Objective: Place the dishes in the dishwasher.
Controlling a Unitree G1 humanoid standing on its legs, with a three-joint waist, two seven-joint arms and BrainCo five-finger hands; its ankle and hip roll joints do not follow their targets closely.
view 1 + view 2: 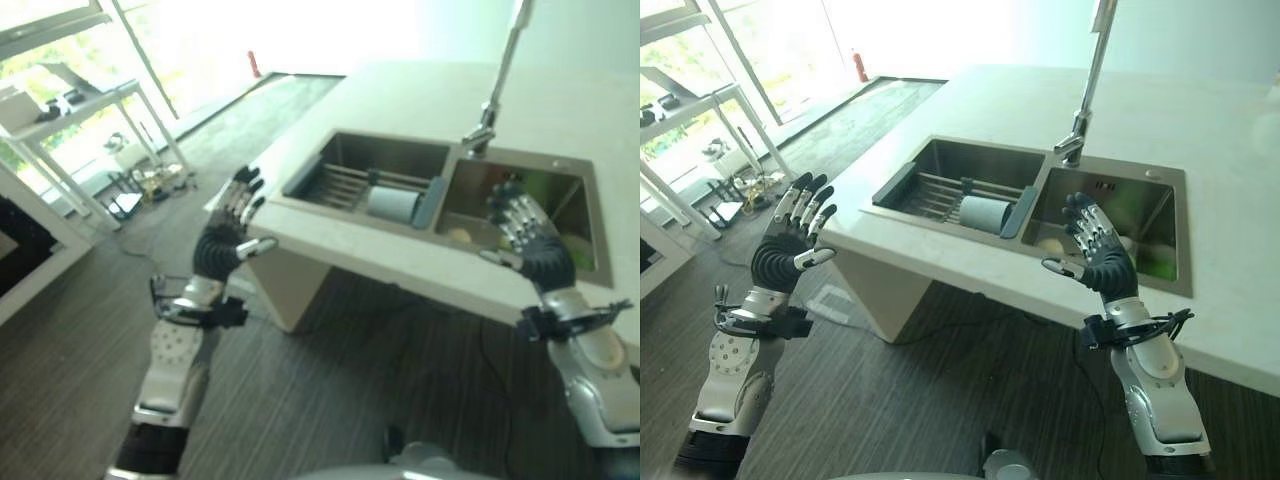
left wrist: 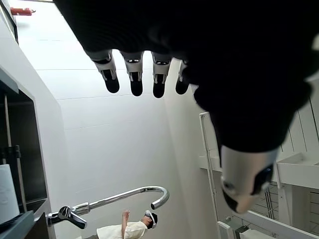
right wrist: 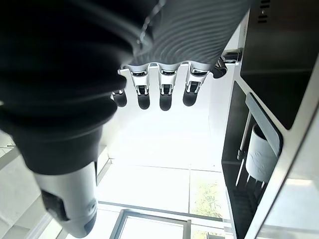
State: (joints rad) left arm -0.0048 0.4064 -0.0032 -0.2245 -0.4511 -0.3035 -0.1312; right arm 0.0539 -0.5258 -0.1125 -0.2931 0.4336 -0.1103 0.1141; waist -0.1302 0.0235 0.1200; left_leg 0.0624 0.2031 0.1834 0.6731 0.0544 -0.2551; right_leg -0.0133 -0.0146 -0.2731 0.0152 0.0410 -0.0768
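A white cup (image 1: 392,203) lies on its side on a wire rack (image 1: 345,183) in the left basin of the sink (image 1: 940,160), and also shows as the cup (image 3: 261,152) in the right wrist view. A yellowish item (image 1: 460,236) and something green (image 1: 1150,265) lie in the right basin. My left hand (image 1: 225,245) is raised beside the counter's left corner, open and holding nothing, its fingers (image 2: 132,74) straight. My right hand (image 1: 1100,255) is raised in front of the right basin, open and holding nothing, its fingers (image 3: 164,94) straight.
A tall tap (image 1: 1090,80) stands behind the divider between the basins. The pale counter (image 1: 400,100) spreads around the sink. White shelving (image 1: 90,100) stands at the far left on the dark wood floor. A person wearing a headset (image 2: 124,226) shows in the left wrist view.
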